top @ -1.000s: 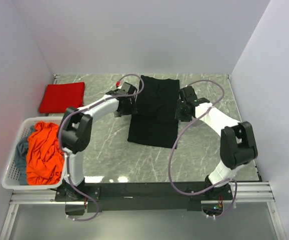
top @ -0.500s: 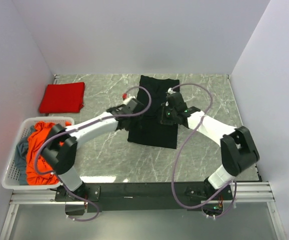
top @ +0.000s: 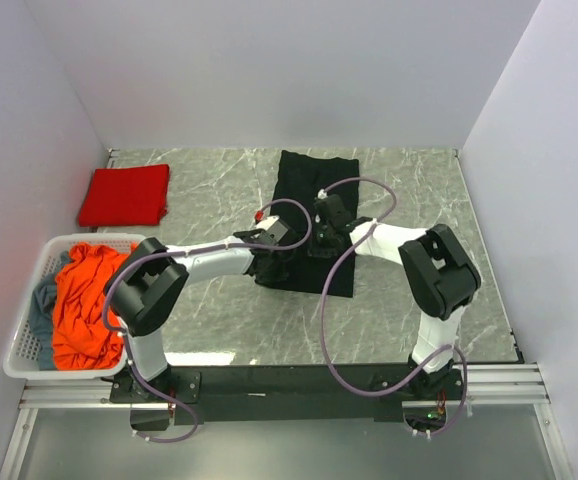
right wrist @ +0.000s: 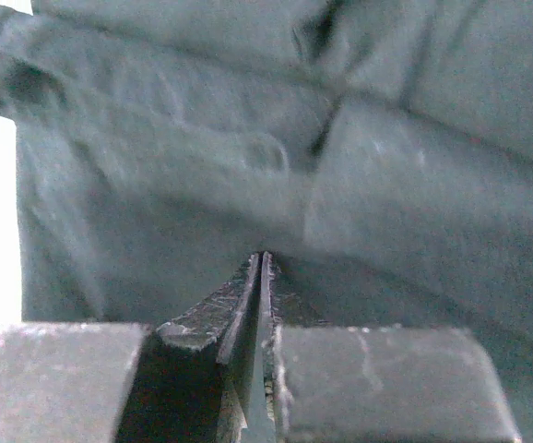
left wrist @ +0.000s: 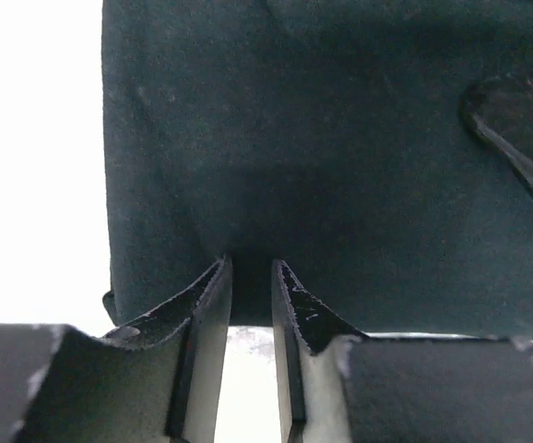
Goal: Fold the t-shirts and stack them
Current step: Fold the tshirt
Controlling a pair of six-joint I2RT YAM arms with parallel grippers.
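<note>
The large black t-shirt [top: 314, 180] lies as a long strip in the middle of the table. My left gripper [top: 277, 262] is at its near left part, closing on the black cloth [left wrist: 340, 138], as the left wrist view [left wrist: 248, 263] shows. My right gripper [top: 326, 235] is over the shirt's middle, its jaws pressed together on the black cloth [right wrist: 202, 166], as the right wrist view [right wrist: 261, 256] shows. The bright red t-shirt [top: 124, 195] lies folded at the far left. The orange-red t-shirt [top: 89, 300] and the grey-blue one [top: 44, 300] lie crumpled in the basket.
The white perforated basket [top: 24, 345] stands at the near left edge of the table. White walls close in the table on the left, back and right. Both arms' cables loop above the black shirt.
Both grippers have moved from the black shirt's outer sides inward and toward the near edge. They are now close together over its near half. The shirt's near part looks about as wide as before.
</note>
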